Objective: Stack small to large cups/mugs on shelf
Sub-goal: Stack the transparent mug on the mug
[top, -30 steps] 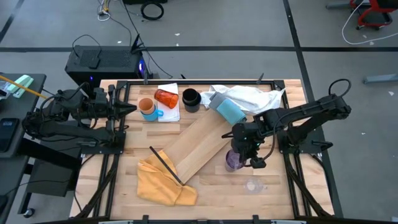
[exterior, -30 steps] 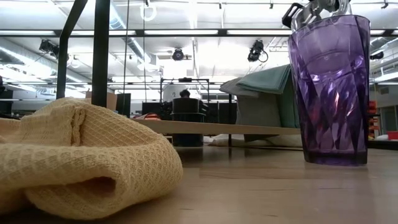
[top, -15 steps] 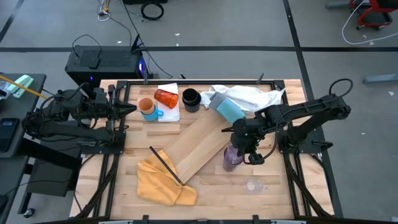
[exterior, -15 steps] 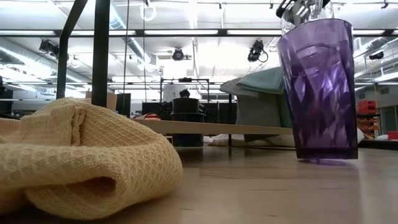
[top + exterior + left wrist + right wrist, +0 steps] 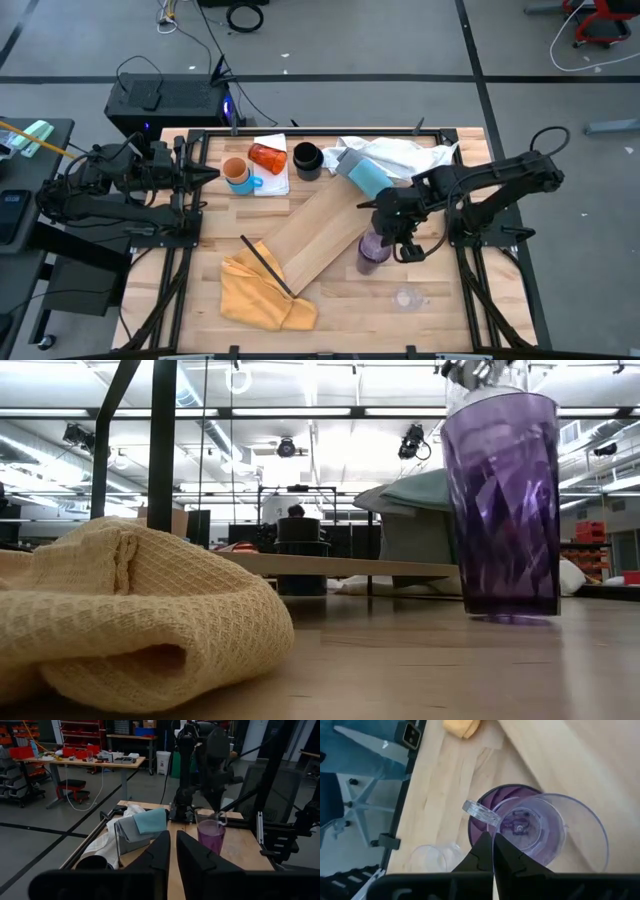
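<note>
Purple cup [image 5: 372, 250], one only, hangs from the right hand a little above the desk [image 5: 340, 310], just off the near right end of the board [image 5: 315, 235], a hair tilted in the low view. One clear cup [image 5: 547, 827] with a small handle sits nested in its mouth, the rim showing above the purple one. The right hand [image 5: 492, 840] is rising with fingers pressed together on that clear rim; I cannot tell whether the purple wall is caught in the pinch too. A second clear cup [image 5: 405, 297] stands apart on the desk, nearer the front edge. The one board of pale wood lies flat and slantwise across the middle, grey and pale-blue cloths over its far end. At the back: one white pad [image 5: 275, 178] with one red-orange tumbler [image 5: 267, 156] on its side on it; one blue mug [image 5: 240, 180] at the pad's left edge with one orange cup [image 5: 234, 168] inside; two black mugs, nested, upright just right of the pad. The folded grey and pale-blue cloths lie against one white cloth [image 5: 395, 155]. One yellow cloth [image 5: 262, 290] is bunched at the front left, with one thin black stick [image 5: 266, 265] across it. The left hand [image 5: 173, 834] waits at the desk's left edge, fingers a thin slit apart, holding nothing.
</note>
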